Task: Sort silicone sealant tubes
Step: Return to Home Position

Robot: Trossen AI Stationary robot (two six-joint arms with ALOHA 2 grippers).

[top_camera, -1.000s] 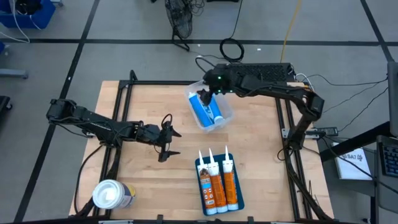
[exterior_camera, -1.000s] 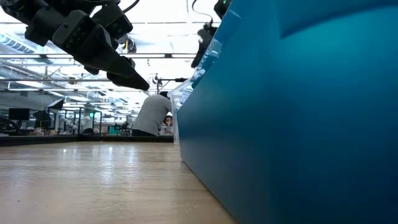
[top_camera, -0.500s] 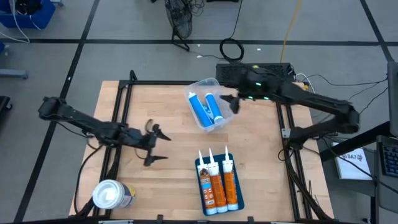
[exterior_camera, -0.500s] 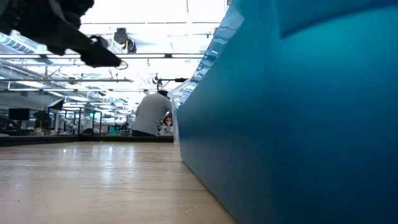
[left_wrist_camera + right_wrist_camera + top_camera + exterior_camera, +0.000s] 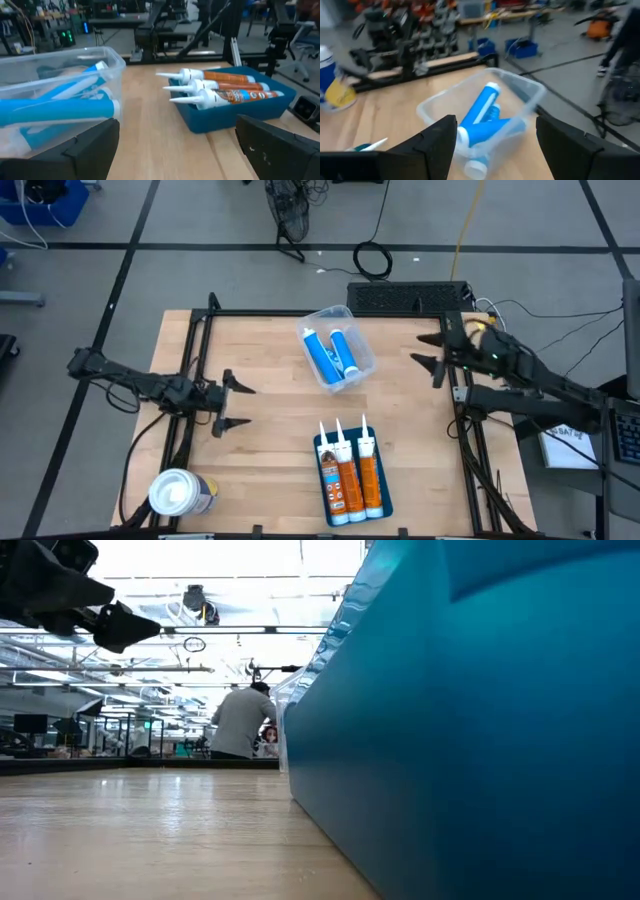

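Blue-and-white silicone sealant tubes [image 5: 325,358] lie in a clear plastic bin [image 5: 352,330] at the table's far middle. Three orange tubes [image 5: 350,475] lie side by side in a blue tray [image 5: 324,450] near the front edge, nozzles pointing to the far side. My left gripper [image 5: 238,406] hovers open over the table's left part, pointing toward the right edge. My right gripper [image 5: 420,350] is open at the right edge and points left at the bin. In the left wrist view the bin [image 5: 107,55] and the orange tubes [image 5: 225,87] lie ahead.
A fat white-topped canister [image 5: 178,493] stands at the near left corner. A black frame [image 5: 195,350] runs along the table's left, far and right sides. Bare wood lies between the bin and the tray. A person [image 5: 240,720] stands in the room beyond.
My right gripper has drawn back from over the clear bin toward the table's right edge, with nothing in it. My left gripper has pulled back from the table's middle toward the left edge. The tubes, bin and tray have stayed where they were.
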